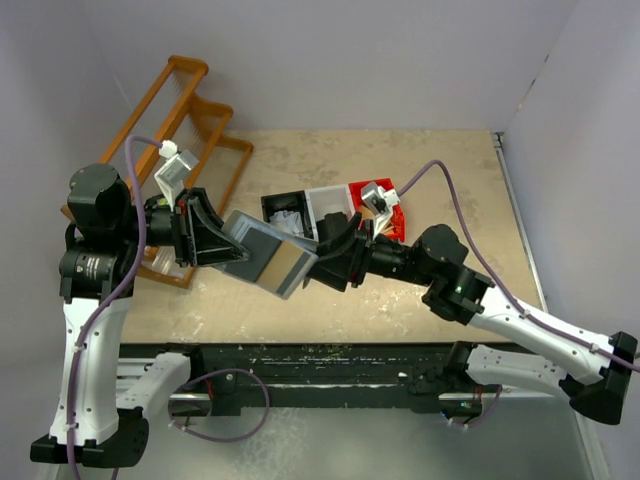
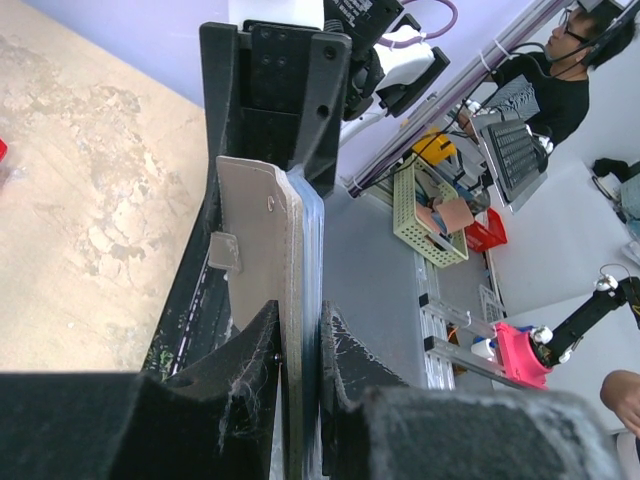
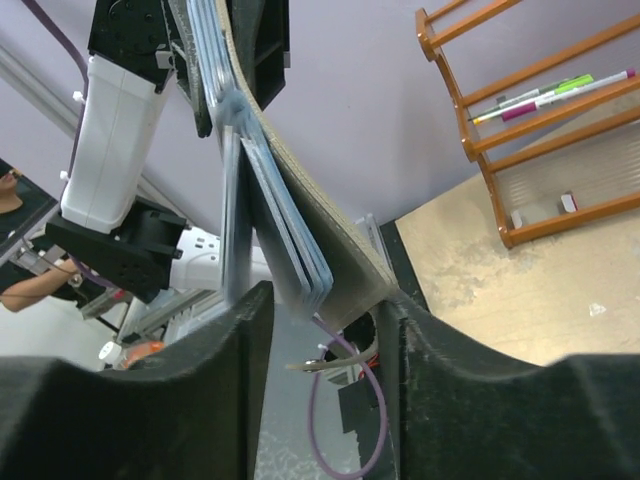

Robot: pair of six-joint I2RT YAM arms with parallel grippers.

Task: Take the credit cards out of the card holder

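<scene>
Card holder point(image 1: 265, 255): slate-grey flat case with a paler tan face, held above the mottled beige table point(image 1: 420, 310). Long axis runs left to right between the arms. Left gripper point(image 1: 222, 242) is clamped on its left end. Right gripper point(image 1: 318, 256) straddles the right end; can't tell if it pinches. Pale credit cards point(image 3: 290, 230) fan from the case. Beyond: black bin point(image 1: 285, 212), red bin point(image 1: 392, 218), orange rack point(image 1: 200, 110), lavender walls.

An orange rack point(image 1: 190, 67) is standing at the bench's point(image 1: 450, 170) far left; a black bin point(image 1: 283, 212), a white bin point(image 1: 330, 200) and a red bin point(image 1: 357, 190) are sitting mid-bench.
</scene>
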